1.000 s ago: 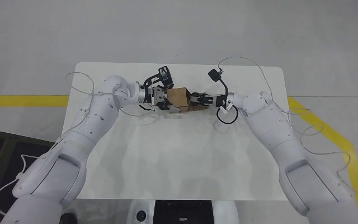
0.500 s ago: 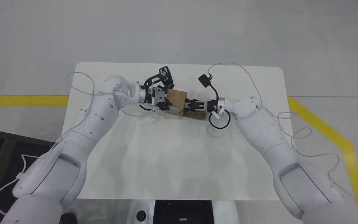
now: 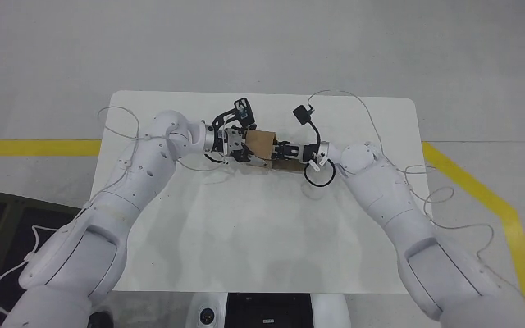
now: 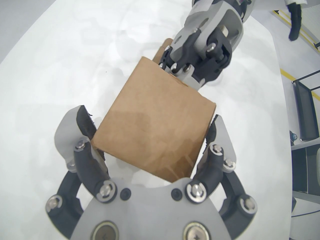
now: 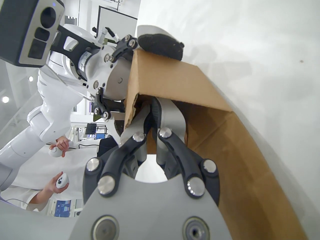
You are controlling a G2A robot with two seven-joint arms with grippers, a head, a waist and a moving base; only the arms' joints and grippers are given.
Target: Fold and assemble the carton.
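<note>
Since the earlier frames the right gripper (image 3: 283, 152) has been carried leftward, so that its fingers are now sunk into the open end of the carton (image 3: 262, 143). The carton and the left gripper (image 3: 239, 148) have hardly shifted.

One table (image 3: 246, 246), one carton and two grippers are counted. The carton is found over the far half of the table, between the two grippers. It sits between the open fingers of the left gripper, as shown in the left wrist view.

In the right wrist view the right gripper's fingers (image 5: 172, 113) are seen closed together inside the brown walls. Whether cardboard is pinched between them cannot be told. That interior is hidden in the top view, where the closed upper face is presented.
</note>
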